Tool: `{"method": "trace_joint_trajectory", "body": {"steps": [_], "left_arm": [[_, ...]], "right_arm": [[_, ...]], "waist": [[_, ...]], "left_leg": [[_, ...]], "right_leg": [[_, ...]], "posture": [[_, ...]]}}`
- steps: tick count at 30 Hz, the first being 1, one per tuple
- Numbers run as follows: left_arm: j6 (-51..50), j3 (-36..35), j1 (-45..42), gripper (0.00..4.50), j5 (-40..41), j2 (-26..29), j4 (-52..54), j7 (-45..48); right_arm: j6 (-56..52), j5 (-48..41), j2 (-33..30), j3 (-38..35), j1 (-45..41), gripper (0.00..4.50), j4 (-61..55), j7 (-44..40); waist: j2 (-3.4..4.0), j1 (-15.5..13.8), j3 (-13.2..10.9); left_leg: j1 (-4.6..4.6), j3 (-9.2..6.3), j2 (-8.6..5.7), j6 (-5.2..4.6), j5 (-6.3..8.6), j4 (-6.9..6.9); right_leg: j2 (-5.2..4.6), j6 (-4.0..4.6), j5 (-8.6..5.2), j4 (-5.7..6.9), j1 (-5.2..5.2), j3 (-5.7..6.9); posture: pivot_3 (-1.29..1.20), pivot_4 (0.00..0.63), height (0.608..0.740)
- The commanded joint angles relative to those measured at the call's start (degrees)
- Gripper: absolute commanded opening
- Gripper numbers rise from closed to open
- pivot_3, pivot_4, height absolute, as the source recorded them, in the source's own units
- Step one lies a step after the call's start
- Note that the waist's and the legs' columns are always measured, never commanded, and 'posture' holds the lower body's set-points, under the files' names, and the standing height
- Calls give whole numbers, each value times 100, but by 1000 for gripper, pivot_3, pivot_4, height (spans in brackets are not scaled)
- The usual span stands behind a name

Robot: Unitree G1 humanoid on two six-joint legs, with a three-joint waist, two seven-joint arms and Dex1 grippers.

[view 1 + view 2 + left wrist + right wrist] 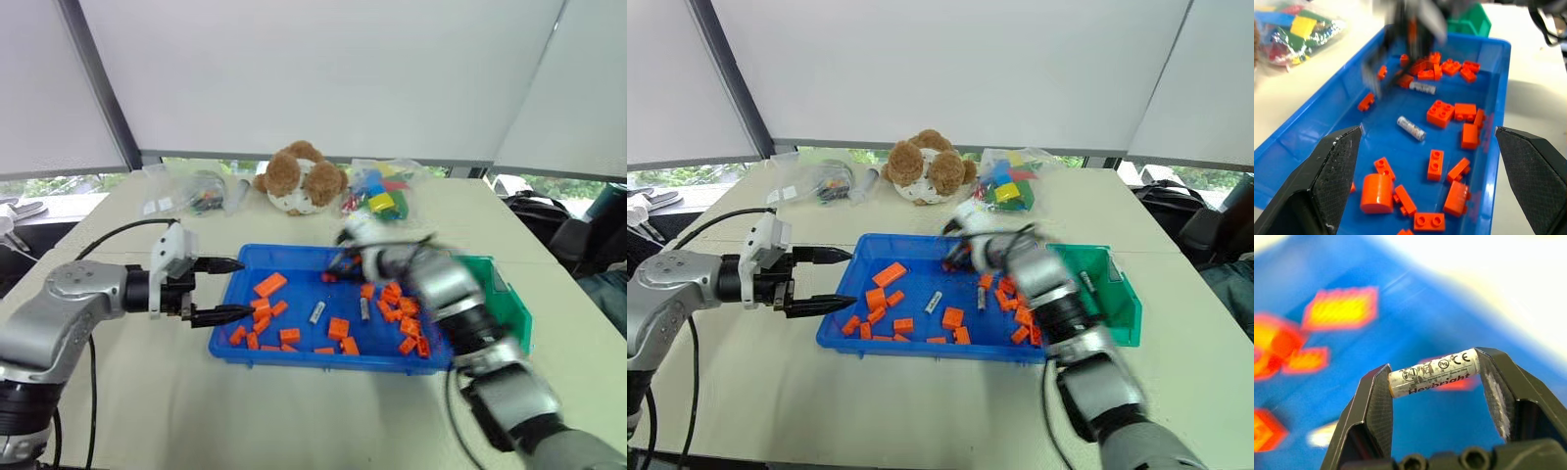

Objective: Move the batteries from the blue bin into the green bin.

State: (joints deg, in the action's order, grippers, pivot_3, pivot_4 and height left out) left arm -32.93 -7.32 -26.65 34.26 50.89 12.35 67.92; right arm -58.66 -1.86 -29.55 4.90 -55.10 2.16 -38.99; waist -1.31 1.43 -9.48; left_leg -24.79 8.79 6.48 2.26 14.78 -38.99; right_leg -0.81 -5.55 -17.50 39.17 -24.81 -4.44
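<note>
the right gripper (1435, 377) is smeared by motion in the head views, where its fingertips are hard to make out above the far part of the blue bin (294, 257); its wrist view is clear and shows it clamped on a battery (1434, 372), a pale printed cylinder held end to end between the two black fingers over the blurred blue floor. the left gripper (221, 289) hangs at the bin's left end, above the rim, its textured wedge-shaped fingers spread wide with nothing between them.

the blue bin is a shallow, smooth plastic tray around the middle of the surface. in it lie scattered orange bricks (270, 285), studded and blocky, and two more batteries (316, 313), small silver-grey cylinders near the middle. the green bin (509, 304), deeper with sloping walls, stands against the blue bin's right end, half hidden by the right arm; a small dark object lies inside.

toward the surface's far edge sit a brown plush toy (300, 178) and clear bags (382, 192) of coloured bricks.
</note>
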Motion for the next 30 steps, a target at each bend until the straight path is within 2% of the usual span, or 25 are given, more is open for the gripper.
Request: {"method": "trace_joint_trajectory", "body": {"steps": [1, 6, 10, 15, 17, 20, 26, 30], "left_arm": [[-13, 92, -133, 4500, 83, -100, 77, 2], [76, 258, -335, 4500, -10, -190, -132, 108], [131, 354, -437, 4500, -40, -234, -236, 160], [126, 395, -459, 4500, -1, -231, -254, 223], [96, 405, -468, 4500, 18, -213, -257, 273], [88, 419, -485, 4500, 8, -179, -285, 347], [102, 410, -531, 4500, -17, -135, -355, 442], [96, 434, -595, 4500, -20, -86, -418, 566]], "right_arm": [[-611, -81, -945, -740, 418, 2184, -724, 46], [-1058, -318, -1745, -1200, 1194, 2184, -1142, -14], [-1218, -461, -1979, -1350, 1763, 2184, -1351, 26], [-1384, -720, -2074, -1445, 2071, 2184, -1589, 48], [-1412, -835, -2131, -1489, 2103, 3218, -1665, 18], [-1391, -980, -2251, -1509, 2023, 4430, -1698, -5], [-1362, -1442, -2286, -1234, 1331, 4430, -1763, -252], [-1497, -2028, -1660, -741, 875, 4430, -1940, -509]], "waist": [[-2, -36, 1], [-1, -12, 1], [1, 17, 2], [1, -24, 2], [1, -34, 1], [1, -43, 2], [1, -28, 1], [1, -10, 1]], "left_leg": [[0, 0, 0, -1, 0, 2], [3, 4, 1, -15, 8, 2], [5, 6, 1, -16, 8, 6], [5, 9, 1, -15, 7, 4], [5, 9, 1, -15, 8, 3], [5, 10, 1, -17, 9, 0], [5, 9, 1, -25, 13, 0], [5, 8, 3, -25, 14, 3]], "right_leg": [[1, 0, 0, -2, -1, 0], [3, 2, 0, -2, -2, -6], [7, 1, 1, 0, -6, -11], [6, 1, 0, -1, -5, -13], [6, 1, 0, 0, -5, -13], [5, 1, 0, -1, -5, -13], [5, 2, 0, 0, -5, -13], [8, 2, 0, 0, -7, -13]], "posture": [[0, 150, 727], [0, 150, 727], [0, 150, 727], [0, 150, 727], [0, 150, 727], [0, 150, 727], [0, 150, 727], [0, 150, 727]]}}
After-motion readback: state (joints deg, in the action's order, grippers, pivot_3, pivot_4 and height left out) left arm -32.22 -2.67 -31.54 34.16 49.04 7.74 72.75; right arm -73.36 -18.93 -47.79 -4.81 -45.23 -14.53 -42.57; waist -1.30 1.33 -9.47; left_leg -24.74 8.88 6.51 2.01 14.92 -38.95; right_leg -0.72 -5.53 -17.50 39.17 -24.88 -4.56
